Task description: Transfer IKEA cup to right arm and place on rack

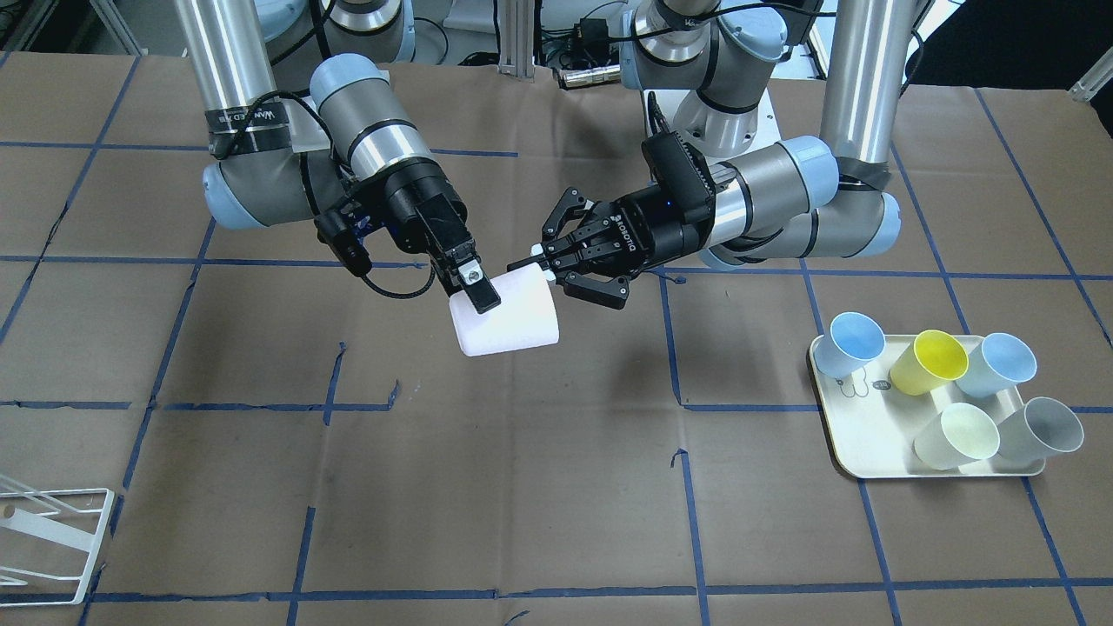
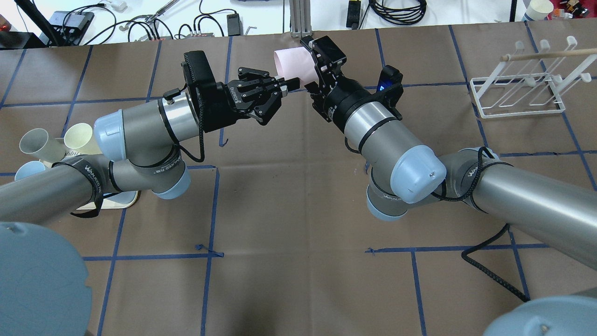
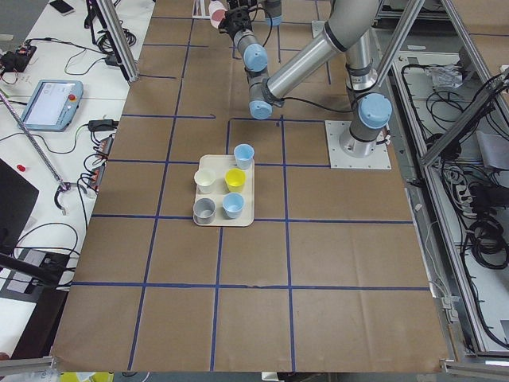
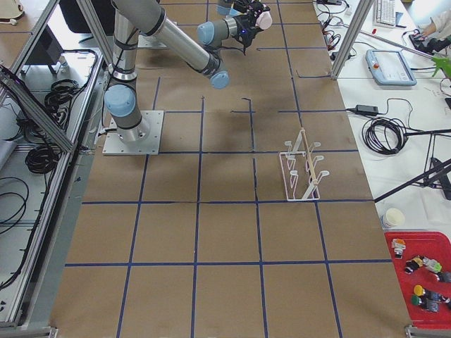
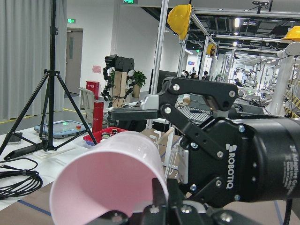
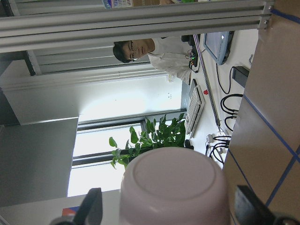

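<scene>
A pale pink IKEA cup hangs on its side above the table's middle, also seen from overhead. My right gripper is open around the cup near its base; the right wrist view shows the cup's bottom between its two fingers. My left gripper is at the cup's rim end with its fingers closed on it. In the left wrist view the right gripper's upper finger stands clear above the cup. The white wire rack stands at the table's far right, well away from both grippers.
A cream tray on the robot's left side holds several cups, among them a yellow one. Blue tape lines cross the brown table cover. Cables lie past the far edge. A person shows beyond the table.
</scene>
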### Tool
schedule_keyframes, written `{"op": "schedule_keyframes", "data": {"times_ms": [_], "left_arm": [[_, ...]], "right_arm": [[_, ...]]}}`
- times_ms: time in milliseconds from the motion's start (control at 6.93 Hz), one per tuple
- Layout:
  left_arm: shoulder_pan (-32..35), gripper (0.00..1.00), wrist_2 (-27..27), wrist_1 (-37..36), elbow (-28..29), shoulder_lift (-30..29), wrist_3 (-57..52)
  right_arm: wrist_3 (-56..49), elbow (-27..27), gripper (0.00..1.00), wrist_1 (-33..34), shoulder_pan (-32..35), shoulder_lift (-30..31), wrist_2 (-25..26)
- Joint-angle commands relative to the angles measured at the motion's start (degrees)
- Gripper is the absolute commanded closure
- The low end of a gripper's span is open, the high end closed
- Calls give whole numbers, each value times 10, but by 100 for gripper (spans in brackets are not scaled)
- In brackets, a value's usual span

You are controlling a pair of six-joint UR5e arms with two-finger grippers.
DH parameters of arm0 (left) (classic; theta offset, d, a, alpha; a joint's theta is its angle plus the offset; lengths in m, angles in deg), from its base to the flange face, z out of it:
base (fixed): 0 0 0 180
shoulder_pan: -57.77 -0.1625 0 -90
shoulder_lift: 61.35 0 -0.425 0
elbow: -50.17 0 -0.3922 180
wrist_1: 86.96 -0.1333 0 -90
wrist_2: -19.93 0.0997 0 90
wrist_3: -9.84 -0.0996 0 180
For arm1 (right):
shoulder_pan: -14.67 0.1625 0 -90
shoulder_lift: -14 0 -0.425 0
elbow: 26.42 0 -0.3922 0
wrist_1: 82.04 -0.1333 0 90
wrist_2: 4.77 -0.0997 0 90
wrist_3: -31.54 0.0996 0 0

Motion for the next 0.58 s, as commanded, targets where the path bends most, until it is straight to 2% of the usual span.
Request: {"op": "schedule_keyframes", "data": {"times_ms": [0, 144, 289, 433], "left_arm": [[0, 97, 0, 0, 0, 0, 0], [0, 97, 0, 0, 0, 0, 0], [0, 97, 0, 0, 0, 0, 0], [0, 97, 0, 0, 0, 1, 0]], "right_arm": [[0, 1, 1, 0, 0, -4, 5], [1, 3, 3, 0, 0, -8, 7], [1, 11, 24, -1, 0, -8, 4], [1, 11, 40, -1, 0, -9, 1]]}}
